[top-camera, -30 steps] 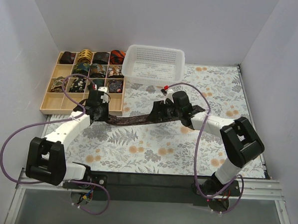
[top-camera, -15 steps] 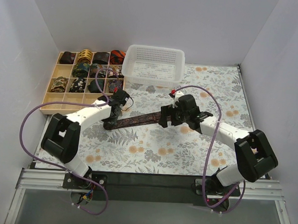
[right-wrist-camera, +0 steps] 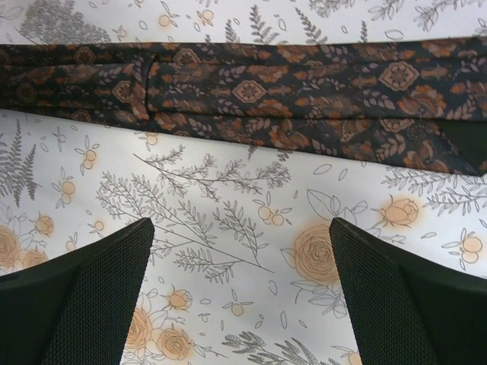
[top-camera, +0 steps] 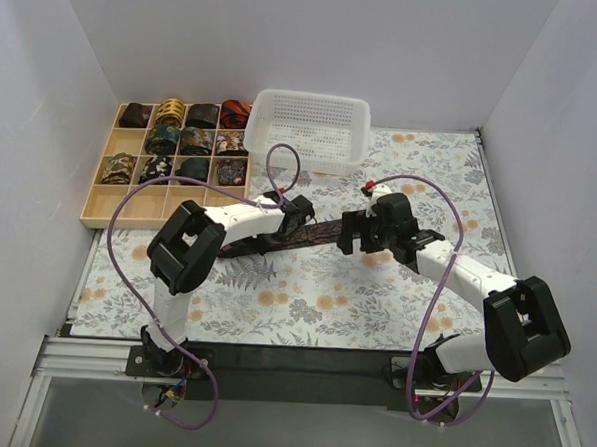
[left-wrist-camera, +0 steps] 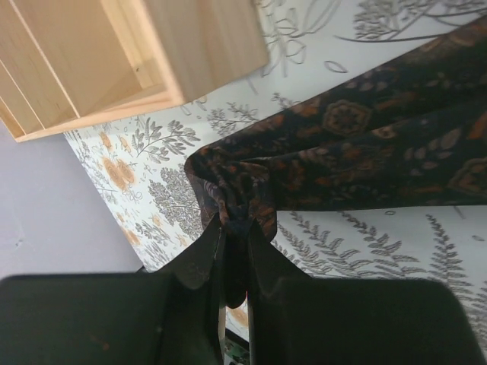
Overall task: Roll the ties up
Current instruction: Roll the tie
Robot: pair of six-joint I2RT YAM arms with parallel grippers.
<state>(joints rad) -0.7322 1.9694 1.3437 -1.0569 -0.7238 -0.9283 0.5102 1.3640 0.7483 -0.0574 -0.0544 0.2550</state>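
A dark brown-maroon tie [top-camera: 247, 244] with reddish print lies as a long strip on the flowered cloth, partly doubled over itself. My left gripper [top-camera: 295, 217] is shut on a bunched fold of the tie [left-wrist-camera: 358, 152] and pinches it between its fingertips [left-wrist-camera: 234, 222]. My right gripper [top-camera: 362, 237] is open and empty just right of the left one. In the right wrist view the tie [right-wrist-camera: 251, 99] runs across the top, beyond the open gripper [right-wrist-camera: 240, 262], which hovers over bare cloth.
A gridded wooden tray [top-camera: 129, 207] at the back left holds several rolled ties [top-camera: 173, 142]; its corner shows in the left wrist view [left-wrist-camera: 152, 53]. A white mesh basket [top-camera: 308, 129] stands at the back centre. White walls enclose the table.
My left gripper has shifted slightly right, still beside the tray, carrying the tie's end over the strip. My right gripper has shifted right.
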